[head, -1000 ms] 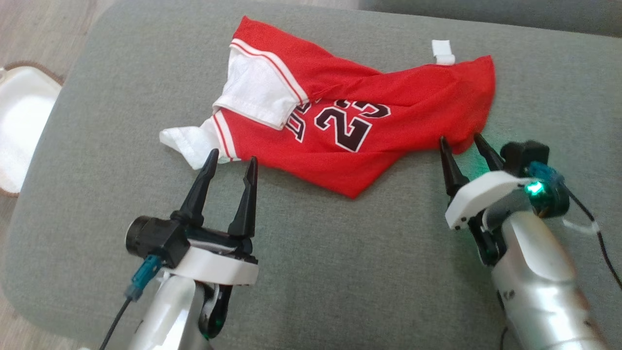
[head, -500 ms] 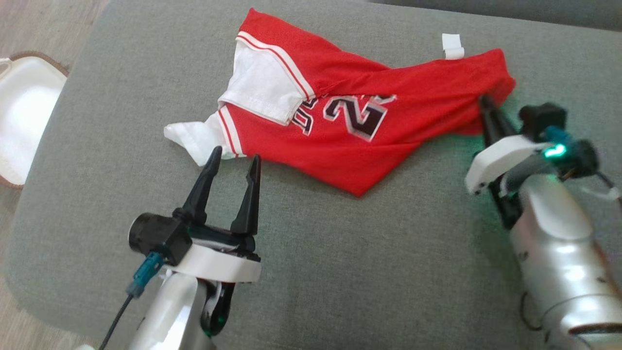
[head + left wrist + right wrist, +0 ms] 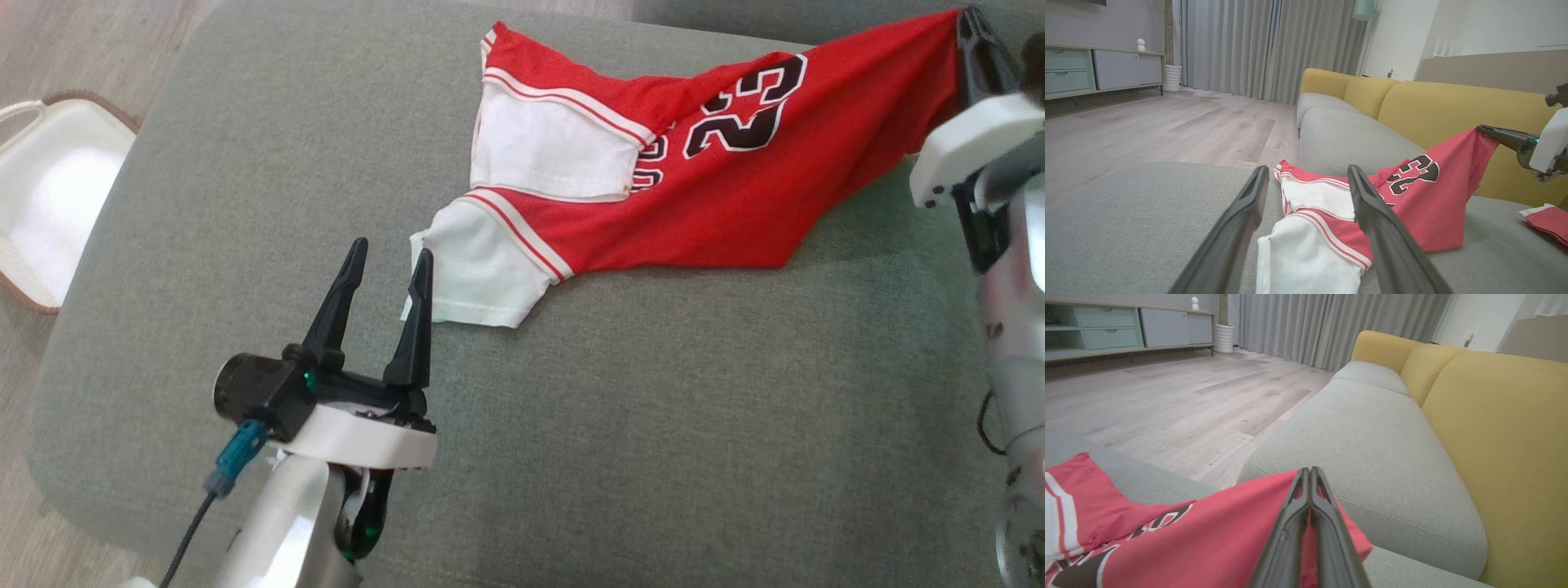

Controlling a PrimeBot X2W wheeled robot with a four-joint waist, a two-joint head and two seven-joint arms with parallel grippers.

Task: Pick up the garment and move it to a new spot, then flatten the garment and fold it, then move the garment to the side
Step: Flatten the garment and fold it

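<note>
The right end effector [image 3: 968, 24] is clamped shut on a red corner of the garment [image 3: 718, 196]. It holds that corner up off the grey cushion [image 3: 612, 457] at the upper right of the head view, so the cloth with the black "23" slopes taut down from it. The rest of the garment lies on the cushion, with its white side panel [image 3: 482, 278] nearest the left end effector [image 3: 390, 255]. That one's fingers stand apart and empty, one tip at the panel's edge; contact cannot be told. A yellow sofa back [image 3: 1502, 437] rises behind.
</note>
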